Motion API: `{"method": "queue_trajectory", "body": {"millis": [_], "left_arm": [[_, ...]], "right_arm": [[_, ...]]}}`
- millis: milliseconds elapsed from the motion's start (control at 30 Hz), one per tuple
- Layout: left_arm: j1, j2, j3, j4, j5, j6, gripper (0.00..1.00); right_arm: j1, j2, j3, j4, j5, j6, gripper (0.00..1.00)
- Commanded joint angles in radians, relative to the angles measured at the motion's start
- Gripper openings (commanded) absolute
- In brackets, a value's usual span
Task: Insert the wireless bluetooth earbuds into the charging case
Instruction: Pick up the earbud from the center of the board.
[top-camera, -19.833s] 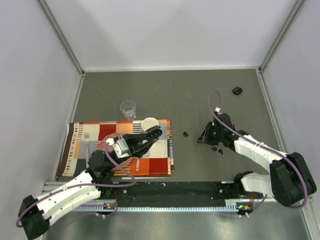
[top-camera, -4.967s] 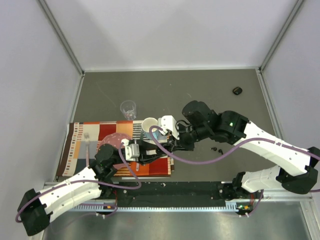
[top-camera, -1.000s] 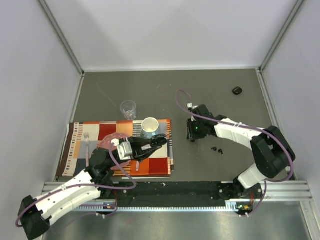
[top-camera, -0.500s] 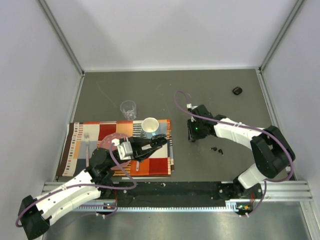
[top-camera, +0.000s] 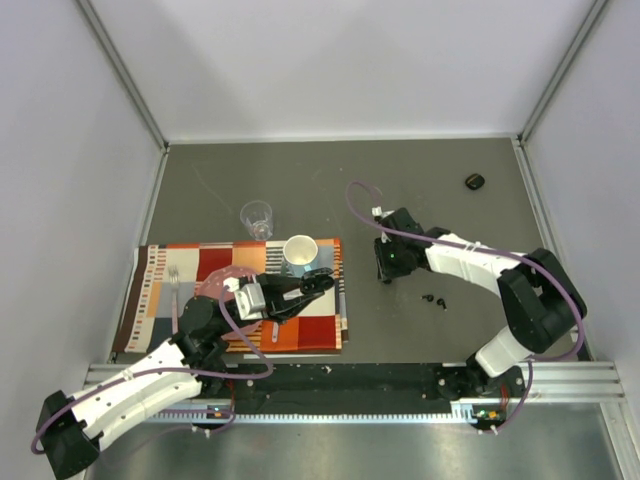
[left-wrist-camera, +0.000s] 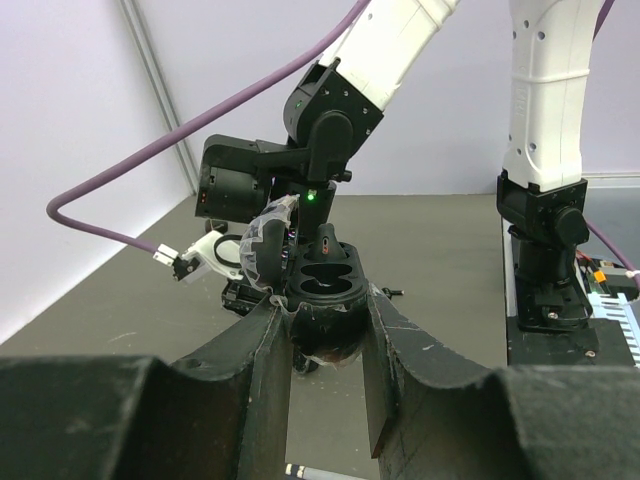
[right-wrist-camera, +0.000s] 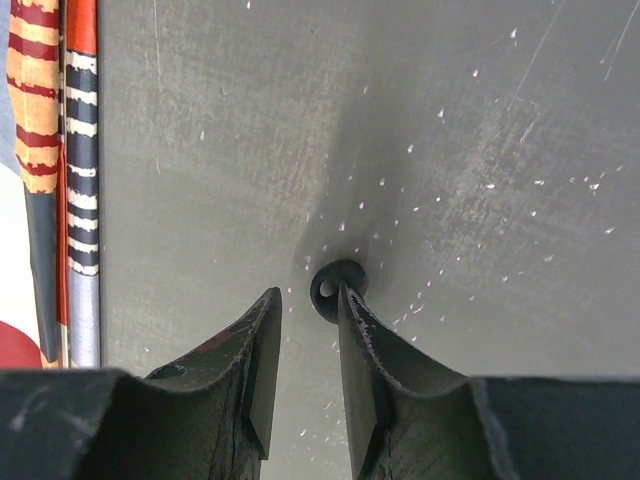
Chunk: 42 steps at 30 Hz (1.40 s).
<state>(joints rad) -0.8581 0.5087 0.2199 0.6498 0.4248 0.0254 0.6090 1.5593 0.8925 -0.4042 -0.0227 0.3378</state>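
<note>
My left gripper (top-camera: 316, 287) is shut on an open black charging case (left-wrist-camera: 325, 300) and holds it above the striped placemat (top-camera: 180, 262); its two sockets face up and its lid (left-wrist-camera: 262, 250) stands open on the left. My right gripper (right-wrist-camera: 310, 300) points down at the grey table, jaws a little apart with nothing between them. One small black earbud (right-wrist-camera: 335, 290) lies on the table, touching the tip of the right finger. Two more earbuds (top-camera: 434, 300) lie to the right of the right gripper (top-camera: 382, 268) in the top view.
A white mug (top-camera: 300, 252), a pink plate (top-camera: 222, 285) and a fork (top-camera: 173, 285) sit on the placemat. A clear glass (top-camera: 257, 217) stands behind it. A second black case (top-camera: 474, 181) lies at the far right. The placemat's edge (right-wrist-camera: 50, 150) shows left of the right gripper.
Five seconds ago my right gripper was at the case held by the left gripper; it is now down at the single earbud. Over the last second almost nothing moved.
</note>
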Motion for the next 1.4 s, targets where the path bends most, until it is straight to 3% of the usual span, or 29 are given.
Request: {"method": "queue_trajectory", "body": {"millis": [0,433,1367], "left_arm": [[-0.002,0.004,0.003,0.031,-0.011,0.005,0.00],[-0.001,-0.004,0.001,0.027,-0.012,0.010,0.00],[-0.001,-0.019,-0.010,0.021,-0.020,0.004,0.00]], "right_arm": [[0.017,-0.002,0.054,-0.005,0.017,-0.017,0.29],[0.031,-0.012,0.080,-0.010,-0.029,-0.010,0.30],[0.032,0.058,0.057,-0.033,0.042,0.007,0.30]]}}
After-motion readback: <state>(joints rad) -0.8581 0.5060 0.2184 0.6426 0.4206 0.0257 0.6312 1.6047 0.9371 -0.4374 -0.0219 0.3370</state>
